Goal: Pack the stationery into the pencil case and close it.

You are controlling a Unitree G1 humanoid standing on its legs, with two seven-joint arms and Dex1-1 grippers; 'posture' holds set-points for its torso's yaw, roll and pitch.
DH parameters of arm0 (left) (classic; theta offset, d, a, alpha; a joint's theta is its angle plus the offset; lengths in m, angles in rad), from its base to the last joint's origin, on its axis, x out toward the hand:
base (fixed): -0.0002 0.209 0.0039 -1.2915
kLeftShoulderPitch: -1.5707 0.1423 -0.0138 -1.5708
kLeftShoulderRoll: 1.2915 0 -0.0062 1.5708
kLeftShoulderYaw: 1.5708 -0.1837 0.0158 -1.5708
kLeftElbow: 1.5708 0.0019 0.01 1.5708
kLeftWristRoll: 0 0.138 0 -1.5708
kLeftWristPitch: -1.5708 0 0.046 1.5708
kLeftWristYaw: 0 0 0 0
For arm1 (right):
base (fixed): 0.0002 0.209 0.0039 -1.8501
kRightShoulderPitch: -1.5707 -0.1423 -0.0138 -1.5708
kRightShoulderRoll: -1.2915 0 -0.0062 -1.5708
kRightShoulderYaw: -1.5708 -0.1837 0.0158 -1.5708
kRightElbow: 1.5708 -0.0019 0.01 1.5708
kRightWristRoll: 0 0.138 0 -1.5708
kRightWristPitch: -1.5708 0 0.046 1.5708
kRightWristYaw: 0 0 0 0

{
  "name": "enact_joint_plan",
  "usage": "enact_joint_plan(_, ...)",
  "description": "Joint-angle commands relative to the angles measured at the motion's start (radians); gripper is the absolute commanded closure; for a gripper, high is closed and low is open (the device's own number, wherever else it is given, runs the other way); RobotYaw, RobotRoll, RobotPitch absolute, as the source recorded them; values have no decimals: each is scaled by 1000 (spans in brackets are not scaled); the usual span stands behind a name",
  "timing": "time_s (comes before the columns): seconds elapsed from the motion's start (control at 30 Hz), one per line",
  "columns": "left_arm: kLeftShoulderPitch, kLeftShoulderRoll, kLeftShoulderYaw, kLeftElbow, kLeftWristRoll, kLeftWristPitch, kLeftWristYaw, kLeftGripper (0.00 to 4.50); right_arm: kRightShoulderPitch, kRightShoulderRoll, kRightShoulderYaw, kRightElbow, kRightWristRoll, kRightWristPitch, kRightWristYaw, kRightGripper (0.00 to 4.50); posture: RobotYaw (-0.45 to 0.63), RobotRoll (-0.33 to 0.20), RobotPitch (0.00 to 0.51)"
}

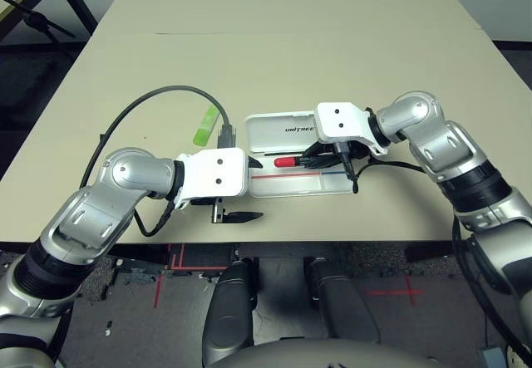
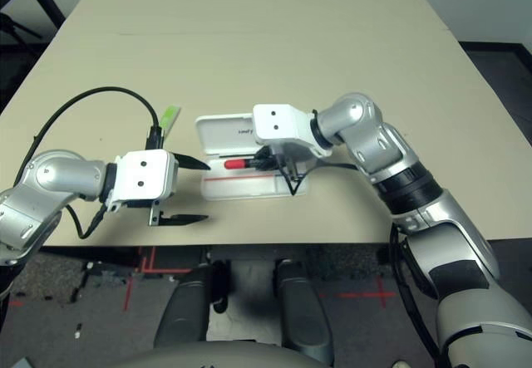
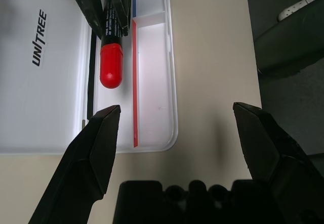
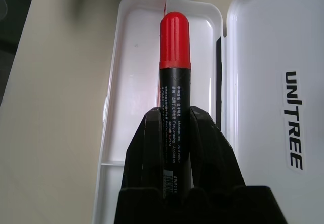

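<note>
The white pencil case (image 1: 291, 185) lies open near the table's front edge, its lettered lid (image 1: 278, 129) folded back flat. My right gripper (image 1: 322, 154) is shut on the marker (image 4: 175, 57), a black barrel with a red end, and holds it low over the tray, red end toward my left arm. The left gripper (image 1: 249, 188) stands open at the case's left end, one finger (image 3: 96, 148) over the tray's corner, the other finger (image 3: 268, 143) over bare table. A light green highlighter (image 1: 206, 126) lies on the table left of the lid.
A grey cable (image 1: 141, 102) loops over the table behind my left arm. The table's front edge (image 1: 332, 239) runs just below the case. Bare tabletop stretches beyond the lid.
</note>
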Motion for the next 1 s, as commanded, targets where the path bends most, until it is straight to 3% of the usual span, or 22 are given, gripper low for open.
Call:
enact_joint_plan(0.03, 8, 13, 5, -18, 1, 5, 1, 0, 14, 15, 12, 13, -7, -55, -13, 3658, 95, 0, 180)
enact_joint_plan(0.17, 10, 16, 5, -19, 0, 5, -1, 0, 22, 48, -37, 42, 26, -131, -54, 2217, 95, 0, 180)
enact_joint_plan(0.37, 20, 20, 10, -27, -5, 9, 3, 0, 103, -49, -133, -61, 207, -92, 80, 34, 98, 0, 180)
enact_joint_plan(0.63, 30, 17, 18, -28, -20, 20, 5, 0, 238, -234, -295, -221, 419, 134, 130, 34, 85, 0, 182)
enact_joint_plan(1.0, 46, 17, 26, -40, -32, 31, 9, 0, 371, -322, -504, -403, 539, 397, -110, 34, 68, 0, 183)
